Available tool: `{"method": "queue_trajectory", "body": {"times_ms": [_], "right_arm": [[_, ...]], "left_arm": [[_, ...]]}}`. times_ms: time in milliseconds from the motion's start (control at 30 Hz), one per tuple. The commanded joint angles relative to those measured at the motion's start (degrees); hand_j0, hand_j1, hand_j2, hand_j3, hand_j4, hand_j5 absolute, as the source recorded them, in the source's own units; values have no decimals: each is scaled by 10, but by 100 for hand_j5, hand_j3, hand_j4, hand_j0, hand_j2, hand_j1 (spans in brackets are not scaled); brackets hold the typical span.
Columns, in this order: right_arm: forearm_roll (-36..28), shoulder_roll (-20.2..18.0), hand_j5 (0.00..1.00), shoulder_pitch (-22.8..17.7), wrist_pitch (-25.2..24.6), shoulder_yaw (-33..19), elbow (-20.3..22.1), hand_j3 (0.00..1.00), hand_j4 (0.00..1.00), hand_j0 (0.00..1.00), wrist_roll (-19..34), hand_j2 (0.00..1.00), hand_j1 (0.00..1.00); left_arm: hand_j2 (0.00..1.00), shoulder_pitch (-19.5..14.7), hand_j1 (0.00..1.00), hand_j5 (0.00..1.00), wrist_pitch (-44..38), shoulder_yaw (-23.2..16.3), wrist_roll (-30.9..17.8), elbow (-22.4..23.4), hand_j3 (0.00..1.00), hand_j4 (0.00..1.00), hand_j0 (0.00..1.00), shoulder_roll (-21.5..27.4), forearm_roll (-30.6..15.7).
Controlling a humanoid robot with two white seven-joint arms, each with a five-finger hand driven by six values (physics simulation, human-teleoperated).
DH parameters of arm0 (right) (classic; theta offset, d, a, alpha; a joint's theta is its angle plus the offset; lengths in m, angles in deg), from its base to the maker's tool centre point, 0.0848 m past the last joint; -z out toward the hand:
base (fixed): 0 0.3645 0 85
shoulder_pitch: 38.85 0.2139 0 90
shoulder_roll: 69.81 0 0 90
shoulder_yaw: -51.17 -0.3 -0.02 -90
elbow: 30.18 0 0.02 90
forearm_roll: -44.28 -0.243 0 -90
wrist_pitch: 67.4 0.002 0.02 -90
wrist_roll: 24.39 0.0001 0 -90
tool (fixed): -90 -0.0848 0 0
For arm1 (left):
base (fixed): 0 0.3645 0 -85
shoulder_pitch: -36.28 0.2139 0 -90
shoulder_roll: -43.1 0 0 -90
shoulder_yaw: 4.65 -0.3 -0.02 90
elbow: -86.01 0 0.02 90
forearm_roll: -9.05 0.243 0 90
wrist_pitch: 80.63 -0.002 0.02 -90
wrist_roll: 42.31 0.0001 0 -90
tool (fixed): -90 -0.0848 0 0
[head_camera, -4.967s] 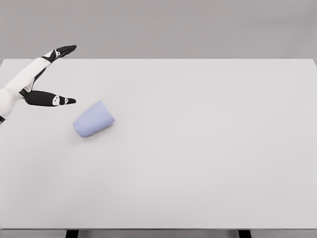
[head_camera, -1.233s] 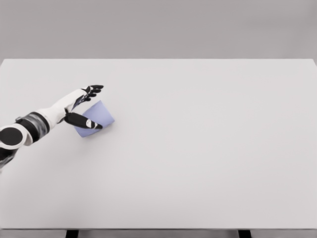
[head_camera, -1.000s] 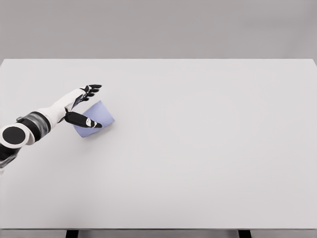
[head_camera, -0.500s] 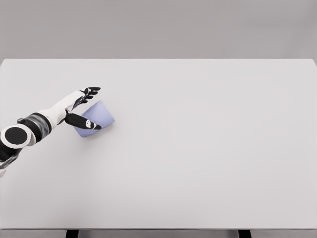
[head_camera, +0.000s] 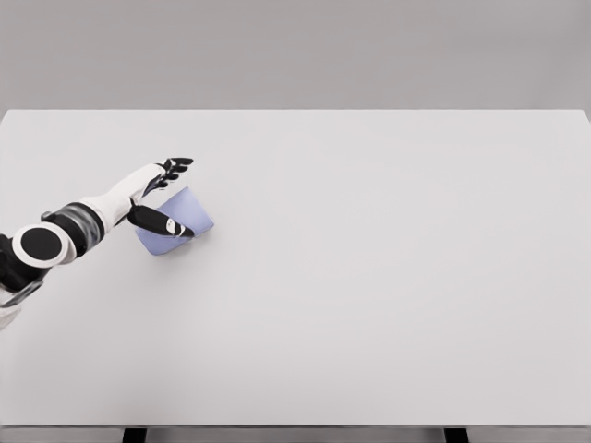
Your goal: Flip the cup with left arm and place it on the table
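Now my left robot hand [head_camera: 155, 197] is right on the pale lavender plastic cup [head_camera: 175, 220], which lies tipped on its side near the left end of the flat white table [head_camera: 369, 277]. Five seconds back that hand hung well off to the left and spread wide; now it straddles the cup. The dark fingers [head_camera: 174, 165] reach over the far side, and the thumb [head_camera: 162, 222] crosses the near side. Over the last second the change is small: the thumb is drawing in a touch and the forearm is rolling, with the round black joint shifting slightly at the lower left. The cup itself has not shifted from its spot.

So the hand is half closed around the cup, thumb seemingly touching it, fingers still hovering off the far wall. I don't call that a grip yet. The cup rests on the table, not lifted, not turned.

What it means, I reckon: the reach is done and the squeeze is the step in hand. Lift, flip and set-down all remain. If the thumb presses before the fingers land, this round cup could roll away from me.

My right arm isn't in view.
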Motion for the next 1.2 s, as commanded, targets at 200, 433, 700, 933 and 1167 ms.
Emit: {"method": "queue_trajectory", "body": {"times_ms": [200, 433, 700, 933, 1167], "right_arm": [[0, 0, 100, 0, 0, 0, 0, 100, 100, 100, 0, 100, 100], [1, 0, 100, 0, 0, 0, 0, 100, 100, 100, 0, 100, 100], [0, 0, 100, 0, 0, 0, 0, 100, 100, 100, 0, 100, 100], [0, 0, 100, 0, 0, 0, 0, 100, 100, 100, 0, 100, 100], [1, 0, 100, 0, 0, 0, 0, 100, 100, 100, 0, 100, 100]], "left_arm": [[100, -24, 100, 100, 0, -46, 7, 0, 100, 100, 100, 8, 7], [100, -48, 100, 100, 0, -74, 7, 0, 100, 100, 100, 13, 6], [100, -69, 100, 100, 0, -105, 7, 0, 100, 100, 100, 26, 6], [100, -88, 100, 100, 0, -132, 7, 0, 100, 100, 100, 31, 4], [100, -123, 100, 100, 0, -169, 7, 0, 100, 100, 100, 31, 1]]}}
